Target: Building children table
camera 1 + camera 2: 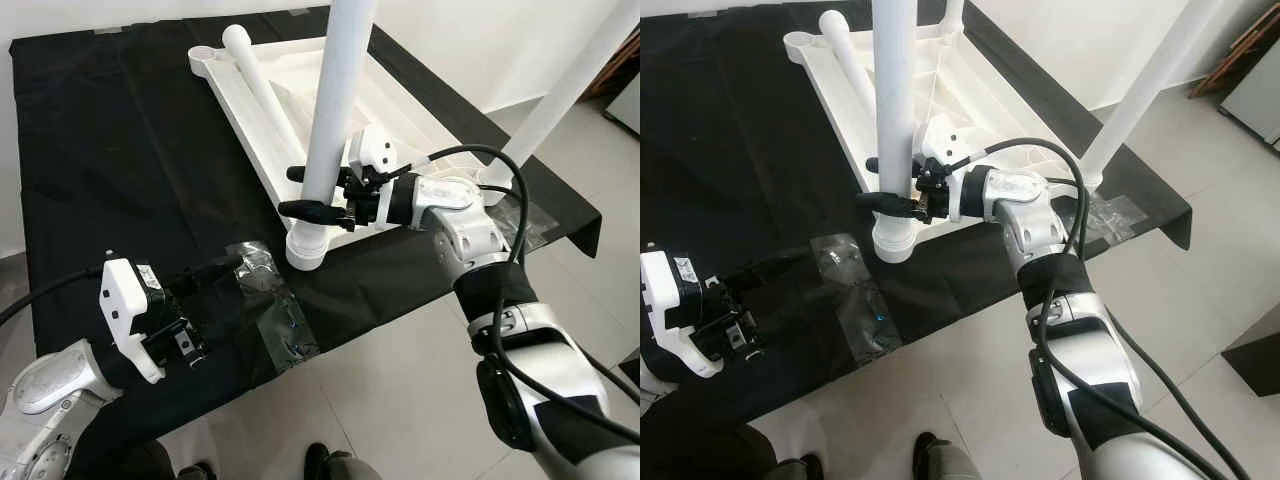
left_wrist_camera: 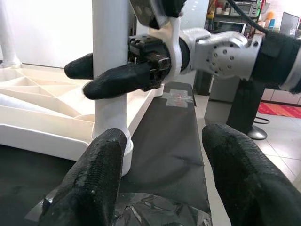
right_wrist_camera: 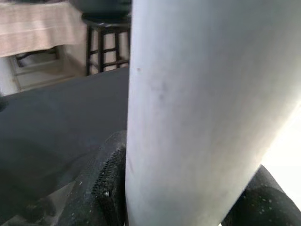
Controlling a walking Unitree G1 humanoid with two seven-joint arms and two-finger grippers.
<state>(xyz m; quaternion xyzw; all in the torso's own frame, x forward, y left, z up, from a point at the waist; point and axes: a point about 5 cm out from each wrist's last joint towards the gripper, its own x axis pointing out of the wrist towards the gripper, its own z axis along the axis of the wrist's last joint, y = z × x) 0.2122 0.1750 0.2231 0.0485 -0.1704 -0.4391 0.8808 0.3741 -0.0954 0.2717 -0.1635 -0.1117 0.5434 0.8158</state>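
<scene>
Right claw [image 1: 318, 192] clamped on upright white leg [image 1: 338, 110], seated in corner socket of upturned tabletop [image 1: 300, 75] on black-draped bench [image 1: 120, 150]. Left claw [image 2: 160, 179] spread wide, nothing held, near crinkled tape patch [image 1: 275, 310]. Stool [image 3: 101, 35] in right wrist view.

right gripper [image 2: 96, 77]: fingers clasp the upright white leg [image 2: 110, 70] | left gripper [image 2: 167, 176]: fingers spread, near the leg's base | black cloth [image 2: 171, 136] under the leg
</scene>
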